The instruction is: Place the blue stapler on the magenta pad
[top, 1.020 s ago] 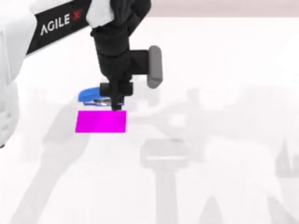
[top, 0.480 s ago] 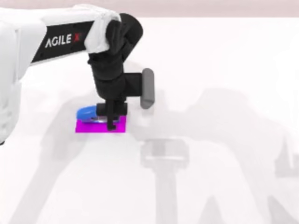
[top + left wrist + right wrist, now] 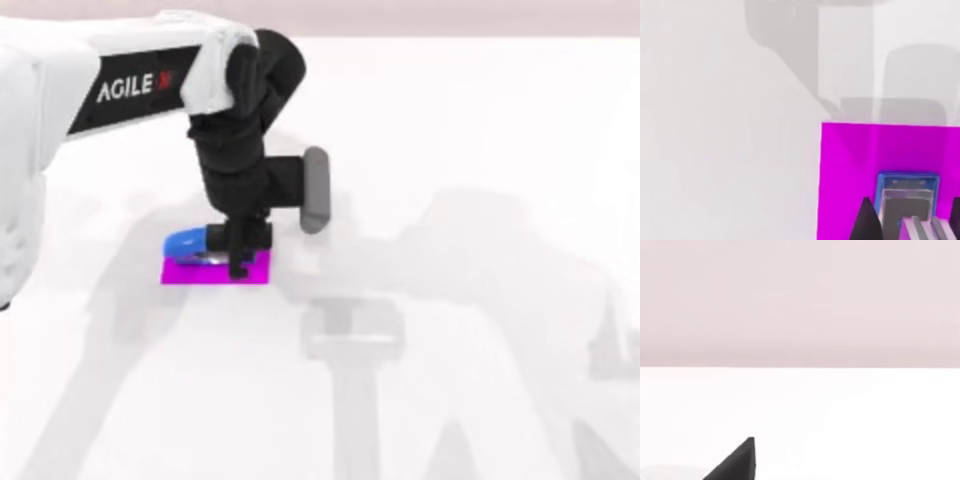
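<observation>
The magenta pad [image 3: 190, 272] lies left of the table's middle in the top view. Across its far half rests the blue stapler [image 3: 185, 242], its rounded left end showing beside the black wrist. My left gripper [image 3: 238, 262] reaches straight down and is shut on the stapler's right part. In the left wrist view the stapler [image 3: 905, 192] shows blue-edged with a silvery-grey face over the pad [image 3: 850, 165], between the two dark fingertips of the gripper [image 3: 911, 220]. Whether the stapler touches the pad I cannot tell. My right gripper [image 3: 737, 465] shows only as a dark wedge in its wrist view.
The white tabletop [image 3: 480, 150] spreads around the pad, crossed by grey shadows of the arms. A grey cylinder [image 3: 316, 190] juts from the left wrist to the right of the pad. The right arm is out of the top view.
A second ago the stapler hung just beyond the pad's far edge; the left arm has brought it forward and down over the pad. Over the last half second nothing visibly moved.
</observation>
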